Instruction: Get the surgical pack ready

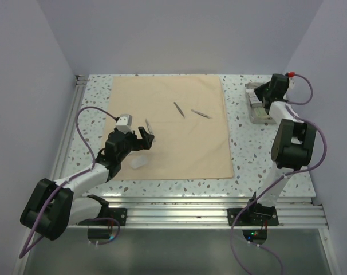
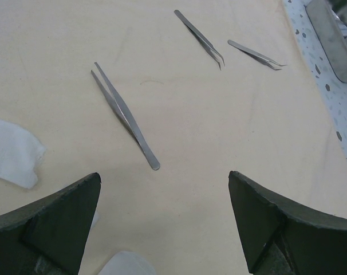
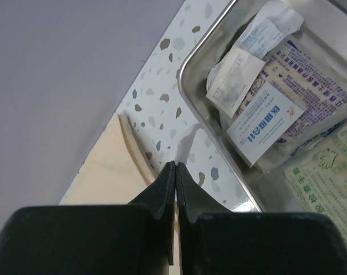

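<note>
We count three on cloth (image 2: pixel 219 126), all diagonal: one straight tweezers (image 2: pixel 125 114), tips far-left; two curved tweezers (image 2: pixel 199 37) (image 2: pixel 256 54), tips rightward. Left gripper (image 2: pixel 164 177) jaws wide, empty; right gripper (image 3: pixel 175 166) jaws shut, empty.

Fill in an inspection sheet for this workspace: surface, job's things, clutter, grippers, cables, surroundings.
Surface: speckled table, with a tan cloth spread flat on it.
Job's things: three tweezers and white gauze pieces on the cloth; steel tray of sachets beside the cloth.
Clutter: nothing seen.
Grippers: left gripper open above the cloth; right gripper shut, empty, by the tray.
Cables: purple cables loop from both arms.
Surroundings: plain walls on three sides.
</note>
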You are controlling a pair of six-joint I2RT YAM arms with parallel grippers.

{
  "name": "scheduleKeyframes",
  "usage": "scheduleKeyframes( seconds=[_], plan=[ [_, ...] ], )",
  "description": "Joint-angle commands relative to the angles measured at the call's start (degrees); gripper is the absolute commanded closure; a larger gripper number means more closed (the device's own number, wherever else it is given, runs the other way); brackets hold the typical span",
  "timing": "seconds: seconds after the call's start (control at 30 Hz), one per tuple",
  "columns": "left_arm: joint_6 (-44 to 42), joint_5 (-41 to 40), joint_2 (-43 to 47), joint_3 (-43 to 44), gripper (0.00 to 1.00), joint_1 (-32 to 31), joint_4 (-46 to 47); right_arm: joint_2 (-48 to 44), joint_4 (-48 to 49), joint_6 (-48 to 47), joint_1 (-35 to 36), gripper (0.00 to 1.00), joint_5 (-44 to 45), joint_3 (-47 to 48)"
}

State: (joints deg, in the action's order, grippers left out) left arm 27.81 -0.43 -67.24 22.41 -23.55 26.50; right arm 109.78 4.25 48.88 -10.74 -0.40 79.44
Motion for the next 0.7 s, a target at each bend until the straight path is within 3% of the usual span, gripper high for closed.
scheduleKeyframes(
  seconds=[0.0, 0.4, 0.43, 0.47, 0.5, 0.57, 0.67],
  plan=[
    [-1.62, -0.45, -0.26, 2.28, 0.03, -0.36, 1.71, 2.18, 5.33, 1.3, -0.51, 1.0, 7.17, 3.79],
    [-1.71, -0.36, -1.57, 2.55, 0.03, -0.44, 2.06, 10.72, 11.83, 3.32, -1.47, 1.0, 10.07, 6.69],
    [-1.8, -0.45, -1.66, 2.55, 0.03, -0.53, 2.06, 11.24, 11.57, 3.32, -1.47, 0.94, 10.59, 6.95],
    [-1.8, -0.45, -1.66, 2.55, 0.03, -0.44, 2.06, 10.99, 11.31, 3.24, -1.47, 0.72, 11.3, 6.61],
    [-1.88, -0.54, -1.66, 2.55, 0.03, -0.53, 2.06, 10.38, 11.57, 3.32, -1.47, 0.65, 11.91, 5.91],
    [-1.97, -0.63, -1.49, 2.55, 0.03, -0.53, 1.89, 7.05, 13.49, 2.98, -1.3, 0.54, 13.15, 1.7],
    [-1.97, -0.63, -0.96, 2.55, 0.03, -0.62, 1.71, 2.91, 14.82, 1.84, -1.21, 0.53, 13.33, -3.23]
  ],
)
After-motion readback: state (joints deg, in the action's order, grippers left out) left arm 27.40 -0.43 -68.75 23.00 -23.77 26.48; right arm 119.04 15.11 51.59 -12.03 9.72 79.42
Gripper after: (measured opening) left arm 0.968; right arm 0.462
